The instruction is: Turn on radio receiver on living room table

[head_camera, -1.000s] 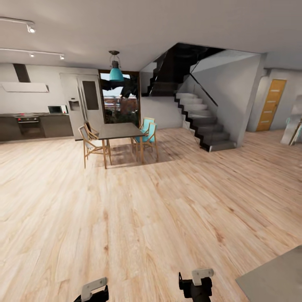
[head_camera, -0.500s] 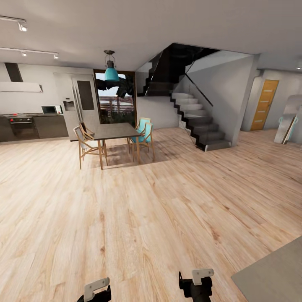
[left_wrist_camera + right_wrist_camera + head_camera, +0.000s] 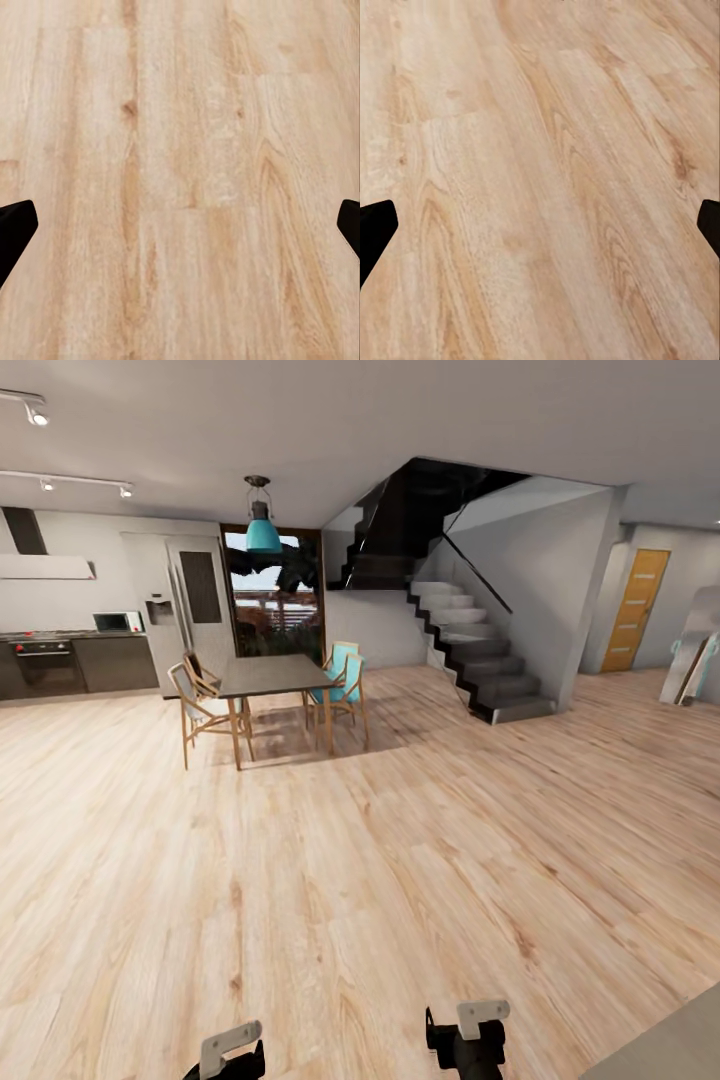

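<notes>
Staircase and dining table ahead; plank floor under both wrists

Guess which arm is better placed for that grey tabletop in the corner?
Right, probably: the tabletop lies beside the right arm, farther from the left arm. Both jaws stand open.

No lettering, label, brand mark, number or sign can be read anywhere. The fridge, microwave and orange door show plain faces, too small and soft to carry legible writing, and the wood floor is bare grain.
</notes>
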Robot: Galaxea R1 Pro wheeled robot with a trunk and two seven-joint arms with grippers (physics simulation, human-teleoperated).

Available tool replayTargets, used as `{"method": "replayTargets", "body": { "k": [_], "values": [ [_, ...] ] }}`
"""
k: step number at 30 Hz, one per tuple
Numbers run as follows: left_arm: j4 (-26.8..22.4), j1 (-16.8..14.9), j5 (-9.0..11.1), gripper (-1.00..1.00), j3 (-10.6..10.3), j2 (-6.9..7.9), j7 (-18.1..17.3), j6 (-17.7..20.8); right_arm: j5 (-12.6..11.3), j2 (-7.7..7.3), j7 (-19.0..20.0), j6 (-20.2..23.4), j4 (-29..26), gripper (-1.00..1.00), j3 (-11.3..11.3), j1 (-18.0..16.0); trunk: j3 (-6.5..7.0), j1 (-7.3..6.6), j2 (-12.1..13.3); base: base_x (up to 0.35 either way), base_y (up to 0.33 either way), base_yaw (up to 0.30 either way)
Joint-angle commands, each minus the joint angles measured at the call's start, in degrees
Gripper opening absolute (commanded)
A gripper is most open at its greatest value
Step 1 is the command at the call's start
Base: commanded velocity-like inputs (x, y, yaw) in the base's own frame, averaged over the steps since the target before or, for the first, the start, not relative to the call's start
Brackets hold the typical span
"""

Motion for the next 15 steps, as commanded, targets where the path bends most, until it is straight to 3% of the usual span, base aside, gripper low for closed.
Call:
{"method": "replayTargets", "body": {
  "k": [1,15],
  "values": [
    [0.0,0.0,0.0,1.00,0.0,0.00,0.0,0.0,0.0,0.00,0.0,0.0,0.0,1.00,0.0,0.0,0.00,0.00,0.0,0.335,0.000,0.000],
    [0.0,0.0,0.0,1.00,0.0,0.00,0.0,0.0,-0.1,-0.02,0.1,0.1,0.1,1.00,0.0,0.0,0.00,0.00,0.0,0.336,0.000,0.000]
  ]
}}
